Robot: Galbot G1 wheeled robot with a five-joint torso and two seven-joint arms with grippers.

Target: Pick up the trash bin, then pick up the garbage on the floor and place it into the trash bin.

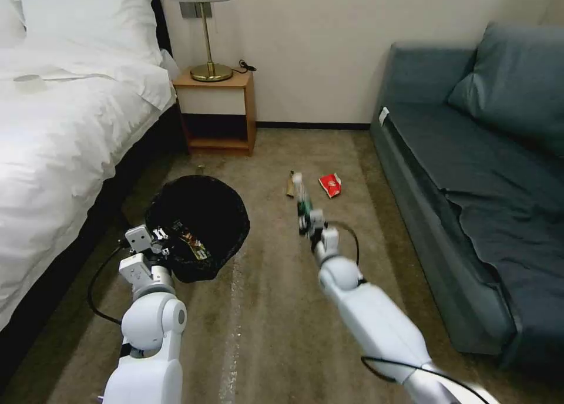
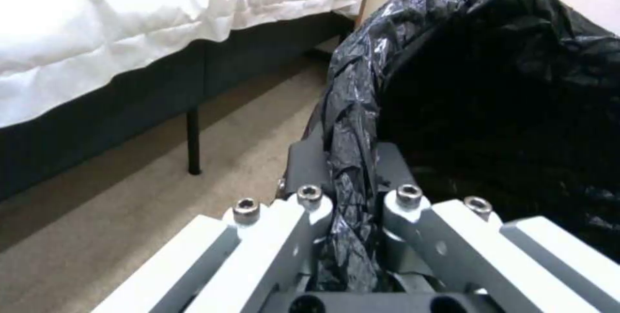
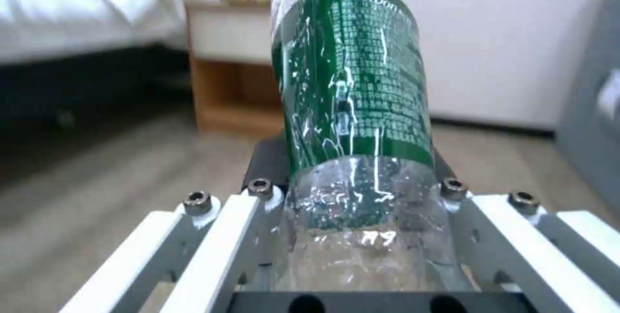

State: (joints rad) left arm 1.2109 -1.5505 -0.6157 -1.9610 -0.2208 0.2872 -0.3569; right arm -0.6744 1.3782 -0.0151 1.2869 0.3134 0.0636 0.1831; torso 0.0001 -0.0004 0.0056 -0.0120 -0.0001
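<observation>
The trash bin (image 1: 200,225), lined with a crinkled black bag, hangs off the floor by the bed. My left gripper (image 1: 160,239) is shut on its near rim; in the left wrist view the bag-covered rim (image 2: 352,158) is pinched between the fingers. A yellow-brown wrapper (image 1: 192,245) lies inside the bin. My right gripper (image 1: 310,219) is shut on a clear bottle with a green label (image 3: 352,104), held above the carpet to the right of the bin. A brown paper piece (image 1: 289,185) and a red-and-white packet (image 1: 331,184) lie on the floor beyond it.
A bed with white linen (image 1: 59,128) runs along the left. A wooden nightstand (image 1: 217,110) with a brass lamp stands at the back wall. A dark blue sofa (image 1: 470,175) lines the right. Open carpet lies between them.
</observation>
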